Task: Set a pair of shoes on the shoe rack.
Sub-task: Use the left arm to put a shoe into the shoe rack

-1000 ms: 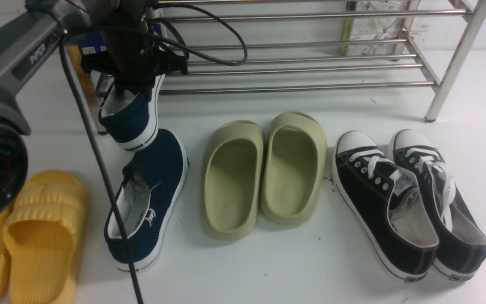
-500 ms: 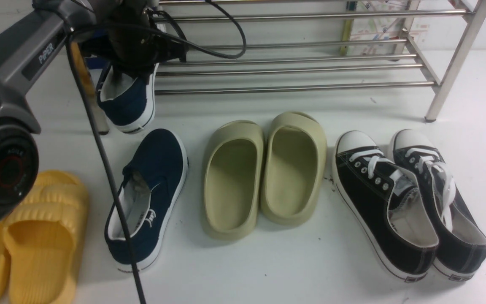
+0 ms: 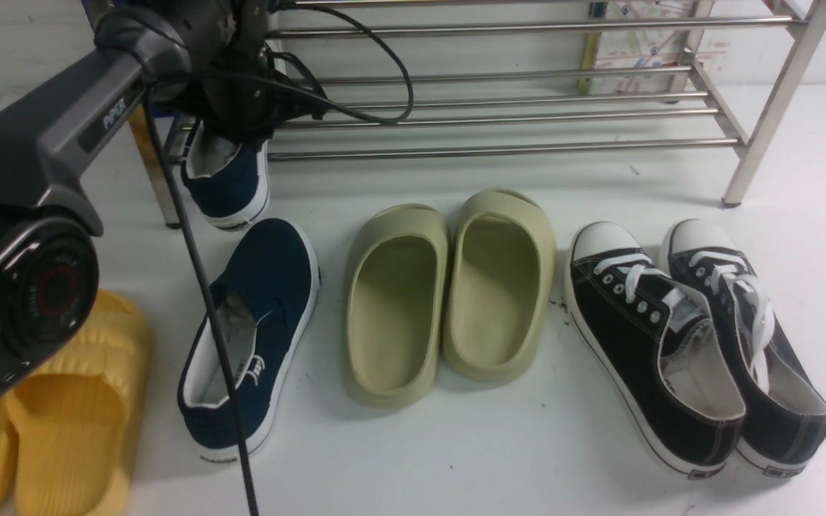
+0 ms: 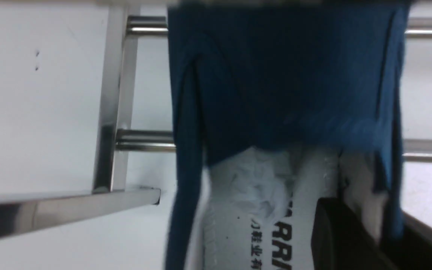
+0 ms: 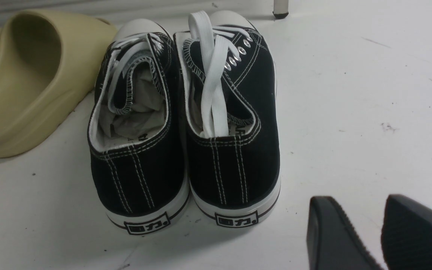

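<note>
The left fingers (image 4: pixel 336 236) straddle the side wall of a navy slip-on (image 3: pixel 230 183), which is toe-first over the shoe rack's (image 3: pixel 499 115) lower bars at its left end; whether they are clamped cannot be told. The slip-on's mate (image 3: pixel 262 315) lies on the white surface (image 3: pixel 456 459). The right fingers (image 5: pixel 332 232) hover parted and empty.

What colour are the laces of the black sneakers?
The laces are white; they show best in the right wrist view.

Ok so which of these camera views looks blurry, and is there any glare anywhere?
Left wrist view: soft and smeared, the navy shoe fills it, too close to focus. Front view: sharp, with bright glints along the shoe rack bars. Right wrist view: crisp on the black sneakers.
</note>
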